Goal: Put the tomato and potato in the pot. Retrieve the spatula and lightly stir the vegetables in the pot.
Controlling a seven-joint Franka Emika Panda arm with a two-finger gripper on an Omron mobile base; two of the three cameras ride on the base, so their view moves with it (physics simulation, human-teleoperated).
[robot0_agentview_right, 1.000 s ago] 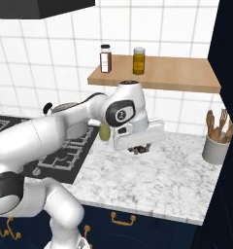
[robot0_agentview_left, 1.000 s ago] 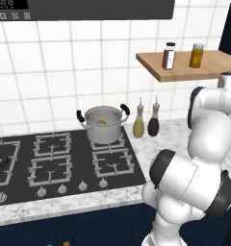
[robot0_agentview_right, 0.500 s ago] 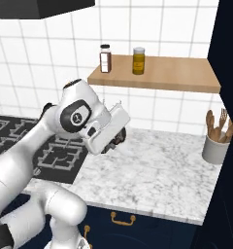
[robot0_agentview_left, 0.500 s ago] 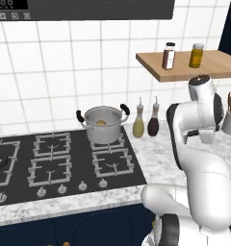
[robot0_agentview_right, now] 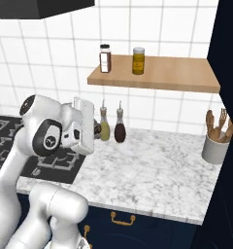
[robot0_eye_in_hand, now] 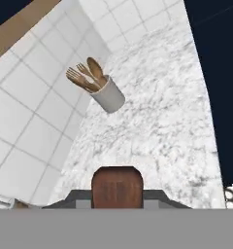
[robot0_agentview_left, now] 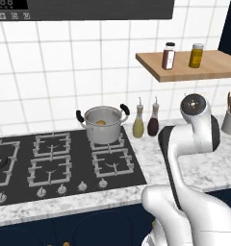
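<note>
The silver pot (robot0_agentview_left: 103, 126) with black handles stands on the back right burner of the stove. A tan potato (robot0_agentview_left: 101, 122) shows inside it; the tomato is hidden. My gripper (robot0_agentview_right: 95, 129) hangs above the counter's left end, just left of two bottles and to the right of the pot. In the hand view the gripper (robot0_eye_in_hand: 117, 193) is shut on a reddish-brown, wood-grained piece (robot0_eye_in_hand: 117, 185) that looks like the end of the spatula. The rest of the spatula is hidden.
A yellowish-green bottle (robot0_agentview_right: 105, 129) and a dark bottle (robot0_agentview_right: 120, 131) stand by the wall, close to the hand. A grey cup of wooden utensils (robot0_agentview_right: 215, 145) sits at the counter's far right. A wooden shelf (robot0_agentview_right: 157, 73) holding two jars hangs overhead.
The arm has swung left from low over the middle of the counter, and the hand has risen and turned. It now sits beside the bottles, closer to the pot.
</note>
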